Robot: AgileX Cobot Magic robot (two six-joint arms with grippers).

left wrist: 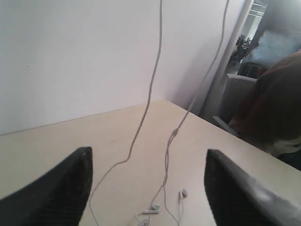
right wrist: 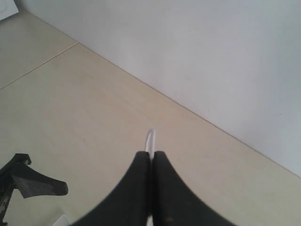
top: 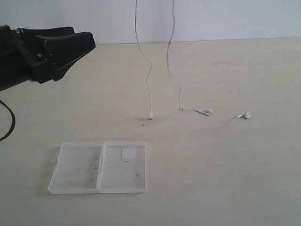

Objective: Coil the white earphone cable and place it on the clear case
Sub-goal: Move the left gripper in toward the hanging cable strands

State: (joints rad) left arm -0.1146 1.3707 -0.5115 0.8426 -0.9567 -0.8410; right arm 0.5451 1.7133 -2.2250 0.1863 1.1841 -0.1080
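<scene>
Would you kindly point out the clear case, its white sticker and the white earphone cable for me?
clear case [top: 77, 167]: exterior view, bare floor of the half without the sticker.
white sticker [top: 129, 153]: exterior view, its middle.
white earphone cable [top: 150, 115]: exterior view, the plug at one hanging end.

A pale beige table [top: 244, 179] meets a plain white wall [top: 225, 19] behind.

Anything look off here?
The white earphone cable isn't coiled: two strands hang from above the frame, pinched in the right gripper, earbuds and plug trailing on the table. The clear case lies open, nothing on it.
</scene>
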